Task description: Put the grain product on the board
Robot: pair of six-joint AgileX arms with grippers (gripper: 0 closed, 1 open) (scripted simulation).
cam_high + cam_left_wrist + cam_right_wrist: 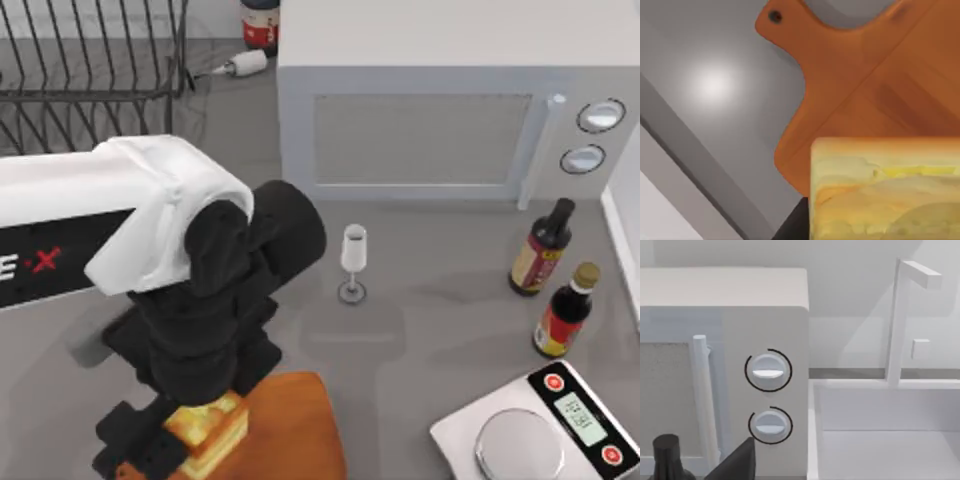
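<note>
Here the left gripper (190,440) clamps the golden-orange, yellow-faced grain product (212,428) above the board (290,430); sauce-bottle labels are unreadable.

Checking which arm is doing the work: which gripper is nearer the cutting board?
Left. The left gripper is over the cutting board, holding the bread chunk. The right arm's wrist camera faces the microwave and sink, away from it.

A grey table (430,330) holds a white microwave (440,120) beside a white sink (880,430).
</note>
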